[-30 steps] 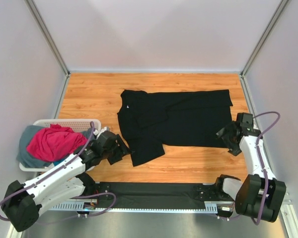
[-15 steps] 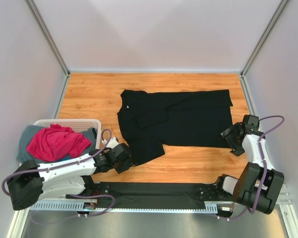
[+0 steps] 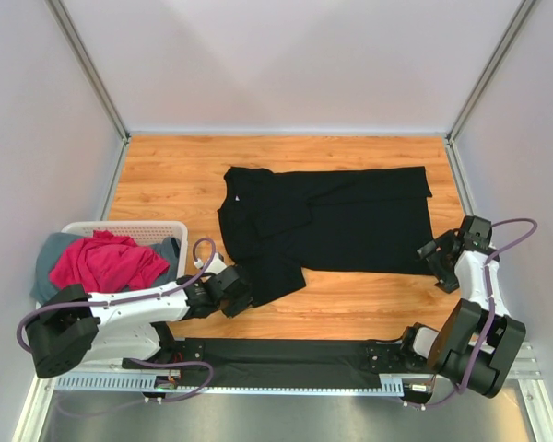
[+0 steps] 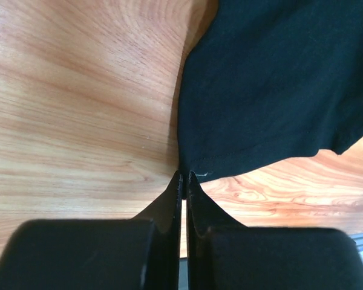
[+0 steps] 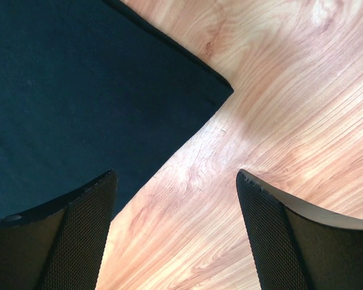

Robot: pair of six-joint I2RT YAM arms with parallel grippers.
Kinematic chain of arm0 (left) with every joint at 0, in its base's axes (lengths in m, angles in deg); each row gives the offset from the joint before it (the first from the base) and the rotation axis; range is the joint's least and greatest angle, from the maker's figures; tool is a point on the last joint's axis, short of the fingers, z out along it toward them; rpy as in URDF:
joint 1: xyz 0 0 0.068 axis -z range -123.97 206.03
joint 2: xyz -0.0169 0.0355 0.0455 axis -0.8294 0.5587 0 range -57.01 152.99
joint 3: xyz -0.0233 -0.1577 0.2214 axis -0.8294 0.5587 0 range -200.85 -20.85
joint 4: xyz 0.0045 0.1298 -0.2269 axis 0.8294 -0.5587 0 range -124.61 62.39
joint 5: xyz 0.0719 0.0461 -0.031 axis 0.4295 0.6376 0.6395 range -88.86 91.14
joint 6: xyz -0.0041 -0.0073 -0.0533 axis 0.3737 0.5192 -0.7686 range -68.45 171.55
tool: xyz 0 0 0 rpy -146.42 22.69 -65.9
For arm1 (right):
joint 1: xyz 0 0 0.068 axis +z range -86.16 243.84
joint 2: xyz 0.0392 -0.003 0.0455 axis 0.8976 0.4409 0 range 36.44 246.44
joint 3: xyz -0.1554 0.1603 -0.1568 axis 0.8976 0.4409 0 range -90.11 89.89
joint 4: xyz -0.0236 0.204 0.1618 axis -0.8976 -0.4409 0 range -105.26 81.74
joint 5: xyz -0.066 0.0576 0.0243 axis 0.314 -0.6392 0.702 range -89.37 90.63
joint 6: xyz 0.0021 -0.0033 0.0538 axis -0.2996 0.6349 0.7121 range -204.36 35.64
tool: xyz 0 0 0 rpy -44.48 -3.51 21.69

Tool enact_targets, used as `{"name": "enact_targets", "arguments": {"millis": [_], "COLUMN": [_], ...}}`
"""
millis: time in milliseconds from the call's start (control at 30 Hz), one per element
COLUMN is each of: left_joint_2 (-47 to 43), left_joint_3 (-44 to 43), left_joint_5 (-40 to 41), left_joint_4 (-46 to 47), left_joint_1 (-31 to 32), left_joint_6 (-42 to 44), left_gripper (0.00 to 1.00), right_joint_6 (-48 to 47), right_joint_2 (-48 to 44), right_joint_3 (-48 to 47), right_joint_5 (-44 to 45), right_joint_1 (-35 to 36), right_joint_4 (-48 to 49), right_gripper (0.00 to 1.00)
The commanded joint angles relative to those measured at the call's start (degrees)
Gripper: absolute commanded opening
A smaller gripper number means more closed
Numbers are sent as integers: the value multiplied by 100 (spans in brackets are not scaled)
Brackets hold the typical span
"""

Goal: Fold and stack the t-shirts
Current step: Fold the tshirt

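Stretching across the wooden table [image 3: 166, 175] with its long axis running from 9 o'clock to 3 o'clock in the top view, the large plain black cotton t-shirt [image 3: 350, 221] lies flat, collar end toward 9 and hem toward 3. Each arm sits at its own near corner of it. The left gripper [image 3: 238, 287] is at the shirt's 7 o'clock corner. In its wrist view its jaws are pressed together, their tips [image 4: 183, 175] touching the stitched hem corner, with the cloth spreading away toward 1 o'clock. Whether any fabric is nipped between them cannot be told. The right gripper [image 3: 440, 258] is at the 4 o'clock corner with its jaws spread wide [image 5: 175, 175]. The pointed cloth corner lies just ahead at 1 o'clock, apart from both fingers. My judgement is that any fold toward 12 o'clock needs both near corners held, and the right one is not yet gripped. The magenta-pink crumpled t-shirt [image 3: 101, 262] sits in the white slotted plastic basket [image 3: 120, 227] at 9 o'clock.
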Motion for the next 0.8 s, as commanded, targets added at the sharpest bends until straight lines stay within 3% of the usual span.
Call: {"name": "enact_targets", "arguments": {"millis": [0,633,767], "left_joint_2": [34,-546,-599], "left_joint_3": [-3,-425,-285], "left_joint_5": [287,1034,1026], "left_joint_4": [-402,-939,-860], "left_joint_1": [30,30,30], "left_joint_6": [-49,628,505], "left_gripper": [0,0,0], "right_joint_6": [-103,-33,-41], "right_joint_2": [-12,1446,1614], "right_joint_3": [44,-228,-377], "right_joint_5": [25,438,350], "right_joint_1": [-76,-506,-595], "right_joint_4": [110,1103,1147], "right_gripper": [81,66,58]}}
